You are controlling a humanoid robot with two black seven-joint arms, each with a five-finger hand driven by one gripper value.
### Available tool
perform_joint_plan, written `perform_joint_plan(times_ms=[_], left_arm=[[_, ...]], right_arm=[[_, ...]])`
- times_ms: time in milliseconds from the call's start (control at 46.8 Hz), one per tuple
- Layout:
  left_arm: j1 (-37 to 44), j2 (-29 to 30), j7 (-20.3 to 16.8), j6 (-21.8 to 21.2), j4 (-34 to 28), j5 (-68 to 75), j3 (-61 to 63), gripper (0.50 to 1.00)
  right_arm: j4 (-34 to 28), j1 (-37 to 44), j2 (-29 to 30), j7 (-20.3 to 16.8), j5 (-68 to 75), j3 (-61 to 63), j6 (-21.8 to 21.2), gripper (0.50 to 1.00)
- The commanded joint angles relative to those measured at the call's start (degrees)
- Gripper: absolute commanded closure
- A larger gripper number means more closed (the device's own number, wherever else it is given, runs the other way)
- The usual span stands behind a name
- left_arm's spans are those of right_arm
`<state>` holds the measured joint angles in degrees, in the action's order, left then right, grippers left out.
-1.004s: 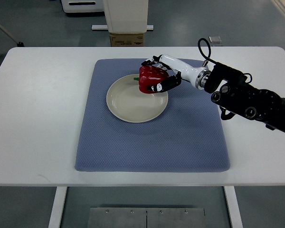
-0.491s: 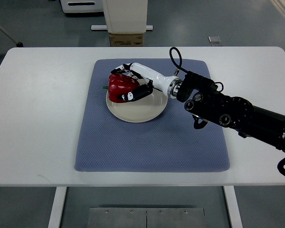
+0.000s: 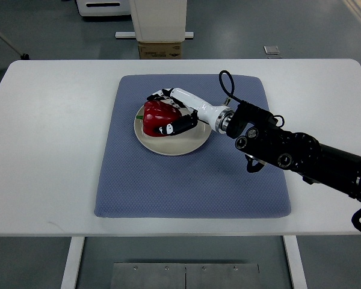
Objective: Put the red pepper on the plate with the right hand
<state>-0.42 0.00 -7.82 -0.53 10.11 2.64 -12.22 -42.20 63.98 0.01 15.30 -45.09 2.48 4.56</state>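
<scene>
Since half a second ago we see the right hand (image 3: 170,114) has drawn the red pepper (image 3: 157,117) in from the plate's left rim, so it now sits over the left half of the cream plate (image 3: 183,142). The fingers (image 3: 179,127) are curled around the glossy, lobed pepper. The plate lies on the blue mat (image 3: 192,180); the white worktop (image 3: 48,150) lies bare beyond the mat's edges.

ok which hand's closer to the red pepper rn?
Right. The right hand is wrapped around the red pepper, holding it over the left part of the plate on the blue mat. The left hand isn't in view at all.
</scene>
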Motion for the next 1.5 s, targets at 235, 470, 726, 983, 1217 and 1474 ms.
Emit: perform_joint_plan(times_ms=[235,470,726,983,1217,1474], left_arm=[[0.0,0.0,0.0,0.0,0.0,0.0,0.0,0.500],[0.0,0.0,0.0,0.0,0.0,0.0,0.0,0.500],[0.0,0.0,0.0,0.0,0.0,0.0,0.0,0.500],[0.0,0.0,0.0,0.0,0.0,0.0,0.0,0.500],[0.0,0.0,0.0,0.0,0.0,0.0,0.0,0.500],[0.0,0.0,0.0,0.0,0.0,0.0,0.0,0.500]], right_arm=[[0.6,-1.1,0.0,0.0,0.0,0.0,1.2,0.744],[0.5,-1.0,0.0,0.3,0.1,0.0,1.1,0.502],[0.6,-0.6,0.0,0.3,0.2,0.2,1.2,0.500],[0.6,-0.8,-1.8,0.3,1.6,3.8,1.2,0.502],[0.5,-0.6,-7.3,-0.1,10.3,5.7,1.2,0.502],[0.5,-2.7,-10.0,-2.9,14.9,14.5,1.2,0.502]])
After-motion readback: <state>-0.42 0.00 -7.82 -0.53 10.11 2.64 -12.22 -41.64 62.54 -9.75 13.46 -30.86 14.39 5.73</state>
